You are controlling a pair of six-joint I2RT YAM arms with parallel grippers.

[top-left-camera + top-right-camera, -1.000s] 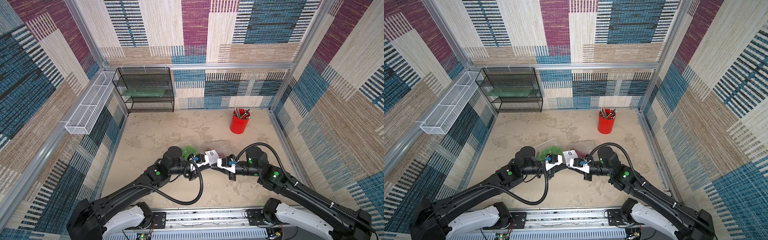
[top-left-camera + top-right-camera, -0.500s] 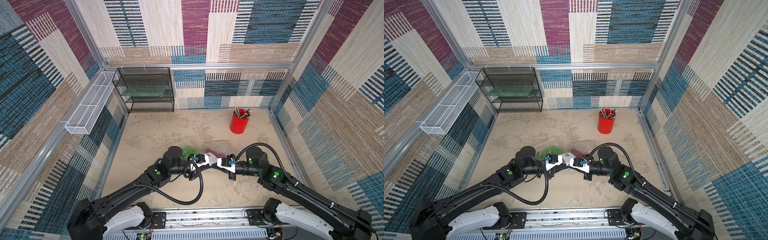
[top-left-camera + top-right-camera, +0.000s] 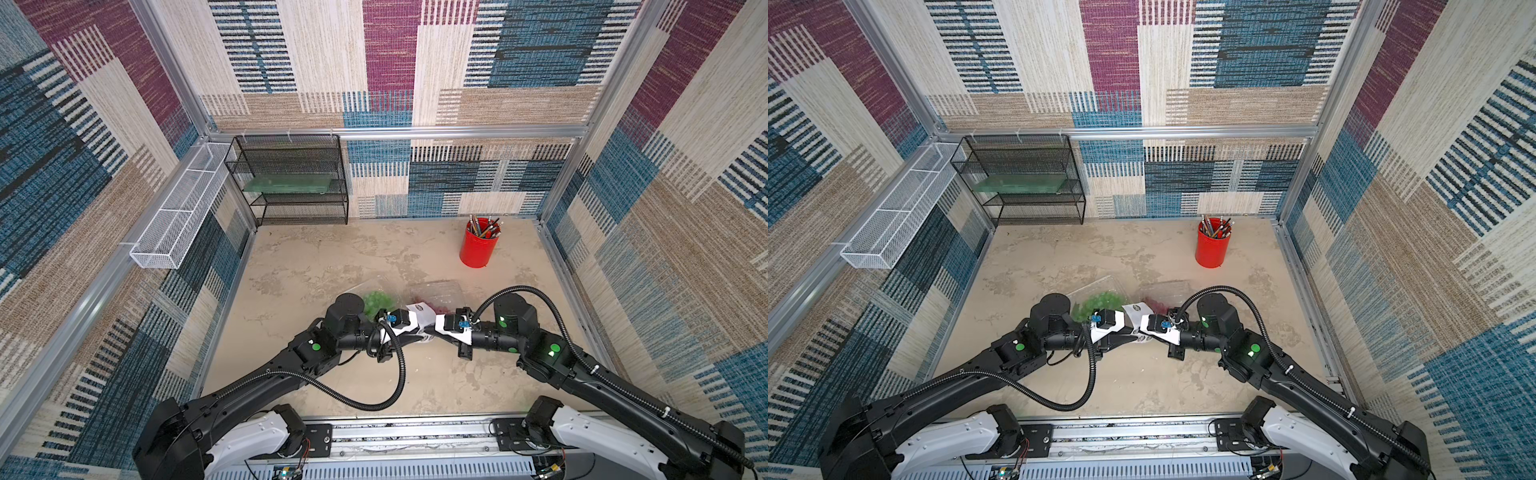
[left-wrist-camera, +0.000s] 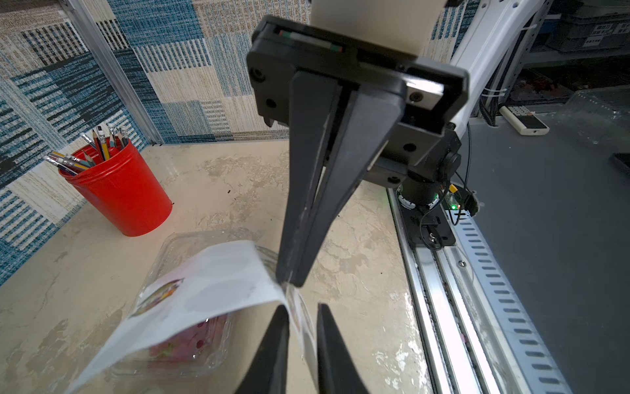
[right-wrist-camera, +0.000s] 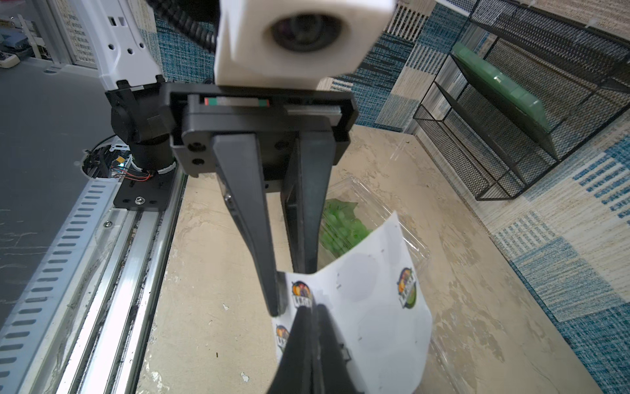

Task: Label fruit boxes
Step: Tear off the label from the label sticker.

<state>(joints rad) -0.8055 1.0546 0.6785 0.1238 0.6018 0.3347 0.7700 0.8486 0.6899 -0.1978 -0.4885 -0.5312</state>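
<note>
Peeling a sticker off seems to be the step in hand. The right claw [image 5: 311, 308] is closed on the near edge of the white sticker sheet [image 5: 371, 324], just at a printed sticker. The left claw [image 4: 301, 307] stands a little parted around the same edge, so I judge it is not pinching.

The sheet hangs bent in the air above the counter [image 3: 332, 266]. The green-grape punnet [image 3: 376, 299] lies beyond the left claw, and the red-grape punnet [image 3: 436, 295] is just beside it, partly under the sheet. Whether a lid already carries a label I cannot tell.

The next move needs one claw to hold the sheet firmly while the other takes only a sticker's rim.

Behind the punnets the counter is free. The red pencil cup [image 3: 478, 249] and the black wire rack [image 3: 291, 187] stand well apart. The front rail [image 3: 415, 432] lies well to the near side of the claws.
</note>
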